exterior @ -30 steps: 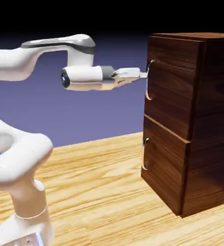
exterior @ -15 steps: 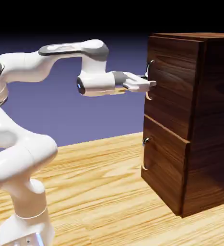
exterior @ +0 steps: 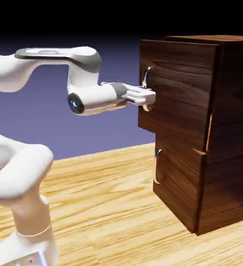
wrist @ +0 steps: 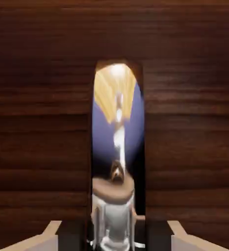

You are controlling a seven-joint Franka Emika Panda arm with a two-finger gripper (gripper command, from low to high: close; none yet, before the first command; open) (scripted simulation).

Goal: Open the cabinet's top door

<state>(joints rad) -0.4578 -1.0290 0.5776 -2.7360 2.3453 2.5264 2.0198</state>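
One top door ajar on a dark wooden cabinet, jaws clenched on the door's curved silver handle

Exterior: side-on — hand: facing door

Surface: brightly lit, warm yellow grain, fairly crisp; palest toward the far edge.
Arm: white, near blown out on upper faces; soft grey shading on undersides.
Cabinet: dim brown; front faces moderately lit, right side in deep shadow, grain faint there.
Top door: low sheen, grain readable; in the hand view, dark with soft horizontal banding.
Handle, exterior view: small bright glints on metal.
Handle, hand view: mirror-like, stretched reflections of yellow, blue and white; strong highlight at its top.
Backdrop: muted blue-violet, fading to black above.
Light source: outside both views.
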